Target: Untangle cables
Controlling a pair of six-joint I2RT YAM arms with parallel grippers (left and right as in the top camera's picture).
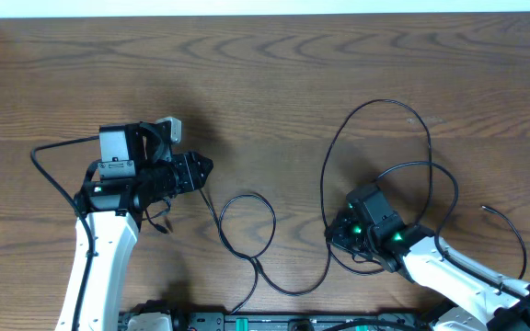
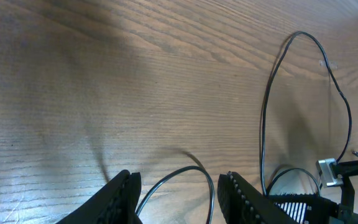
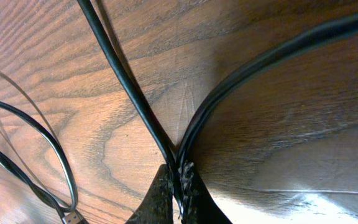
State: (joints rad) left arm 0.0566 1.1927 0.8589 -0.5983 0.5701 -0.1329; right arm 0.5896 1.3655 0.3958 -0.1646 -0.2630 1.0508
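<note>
A: Cables first: where is the black cable [image 1: 380, 102]?

B: On the wood table [image 1: 274, 64], right of centre. One tall loop reaches toward the far edge. A smaller loop [image 1: 273, 221] lies between the two arms, and strands run down to the near edge.

A: And the pincers?

B: The right gripper [image 3: 178, 177] is pinched closed on the black cable, where two strands meet at its tips. The left gripper [image 2: 176, 199] has its jaws apart. A curve of the cable shows between them, not clamped.

A: Room to move?

B: Bare wood spans the far quarter up to the pale strip [image 1: 247, 7] along the far edge, and the left side out to the corner. It's tighter on the right. Loops curve around the right gripper there, and a thin cable end [image 1: 486, 211] lies near the right edge.

A: Anything readable?

B: Two green lights [image 1: 357, 228] glow on the right gripper's body. Any lettering is too small to make out.
</note>
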